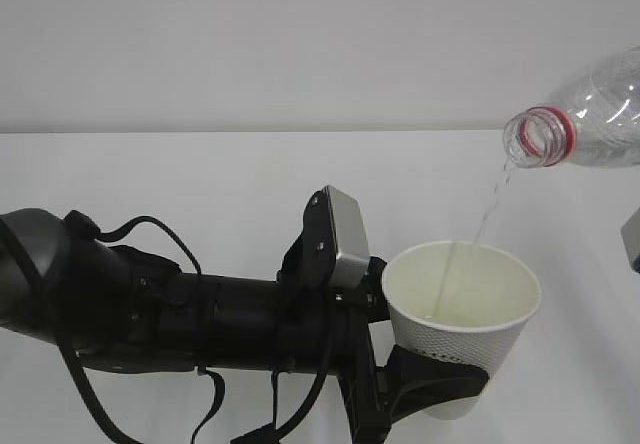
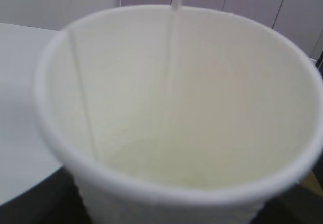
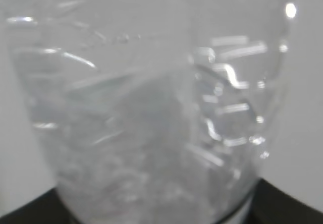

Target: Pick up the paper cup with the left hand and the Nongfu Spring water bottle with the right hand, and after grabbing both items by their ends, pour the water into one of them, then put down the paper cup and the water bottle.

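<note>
The white paper cup [image 1: 465,314] stands upright in my left gripper [image 1: 440,382], whose black fingers are shut around its lower part. Above and to the right, the clear Nongfu Spring water bottle [image 1: 590,114] lies tilted with its open, red-ringed mouth toward the cup. A thin stream of water [image 1: 490,209] falls from the mouth into the cup. In the left wrist view the cup's inside [image 2: 176,108] fills the frame, with the stream [image 2: 169,57] running down the far wall. The bottle's ribbed body [image 3: 151,108] fills the right wrist view, with black fingers [image 3: 30,215] at the bottom corners shut on it.
The white table [image 1: 150,174] stretches behind the cup to a plain white wall. The black left arm [image 1: 200,314] with loose cables and a silver-grey block [image 1: 345,239] crosses the lower left. A grey part [image 1: 632,239] shows at the right edge.
</note>
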Tool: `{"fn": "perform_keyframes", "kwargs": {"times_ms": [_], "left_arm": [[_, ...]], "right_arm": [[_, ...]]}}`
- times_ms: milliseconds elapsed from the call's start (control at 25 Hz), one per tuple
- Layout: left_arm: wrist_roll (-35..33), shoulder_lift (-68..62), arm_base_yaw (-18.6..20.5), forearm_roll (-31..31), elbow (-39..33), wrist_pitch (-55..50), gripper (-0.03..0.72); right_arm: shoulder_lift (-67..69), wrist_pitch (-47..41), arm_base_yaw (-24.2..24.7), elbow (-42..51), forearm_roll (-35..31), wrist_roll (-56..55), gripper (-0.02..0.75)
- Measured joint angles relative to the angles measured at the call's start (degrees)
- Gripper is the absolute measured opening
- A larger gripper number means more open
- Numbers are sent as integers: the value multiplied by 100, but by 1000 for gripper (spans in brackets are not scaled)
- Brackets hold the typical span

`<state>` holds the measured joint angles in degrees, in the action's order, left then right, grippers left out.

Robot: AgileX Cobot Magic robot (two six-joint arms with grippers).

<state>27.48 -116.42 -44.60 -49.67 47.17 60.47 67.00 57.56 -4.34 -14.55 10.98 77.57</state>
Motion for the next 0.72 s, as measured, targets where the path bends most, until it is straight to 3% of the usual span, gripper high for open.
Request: {"fn": "perform_keyframes", "kwargs": {"times_ms": [720], "left_arm": [[0,0,0,0,0,0,543]], "right_arm": [[0,82,0,0,0,46,387]]}}
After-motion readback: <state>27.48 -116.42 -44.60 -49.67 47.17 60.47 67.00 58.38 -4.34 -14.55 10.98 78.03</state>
